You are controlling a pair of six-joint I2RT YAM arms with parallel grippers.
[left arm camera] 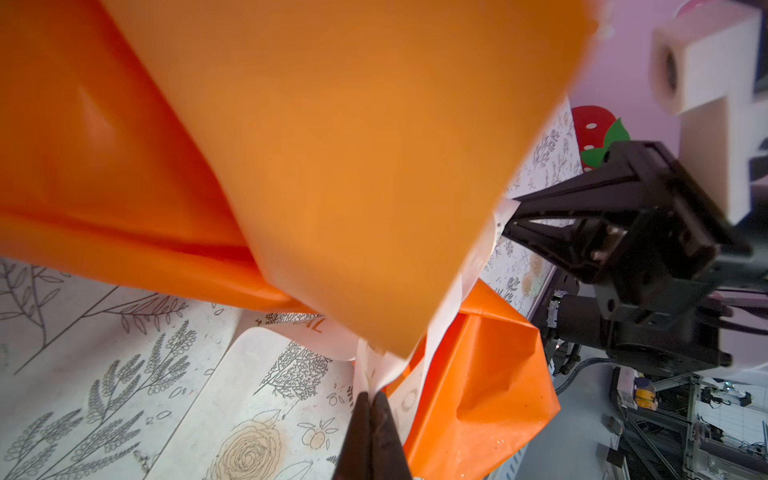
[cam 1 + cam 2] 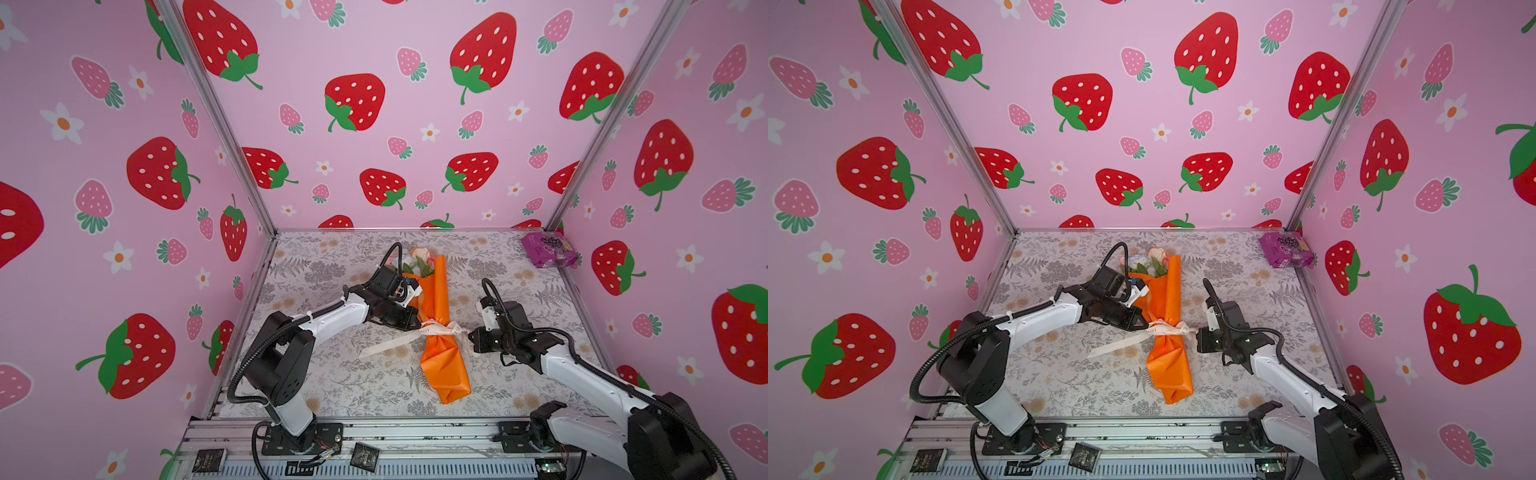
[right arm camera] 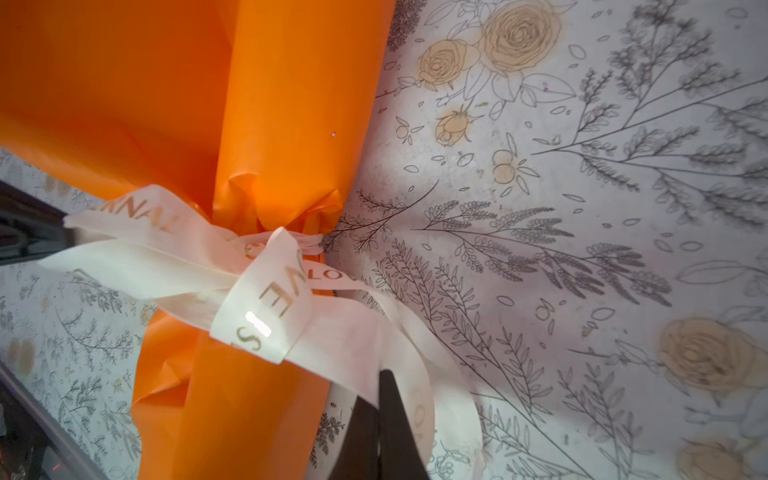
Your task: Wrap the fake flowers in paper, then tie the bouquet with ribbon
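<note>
The bouquet of fake flowers (image 2: 440,307) (image 2: 1167,299) lies mid-table in orange wrapping paper, with its rose heads (image 2: 419,259) toward the back wall. A cream ribbon with gold letters (image 2: 436,328) (image 3: 266,291) is knotted around its narrow waist. My left gripper (image 2: 417,324) (image 1: 371,399) sits at the bouquet's left side, shut on a piece of the ribbon (image 1: 376,365). Opposite it, on the right side, my right gripper (image 2: 471,336) (image 3: 380,386) is shut on another ribbon strand. In the left wrist view the orange paper (image 1: 332,166) hides most of the scene.
A loose ribbon tail (image 2: 382,345) trails across the table (image 2: 332,374) toward the front left. A small purple packet (image 2: 548,249) lies in the back right corner. Strawberry-print walls (image 2: 124,208) close in the left, back and right sides.
</note>
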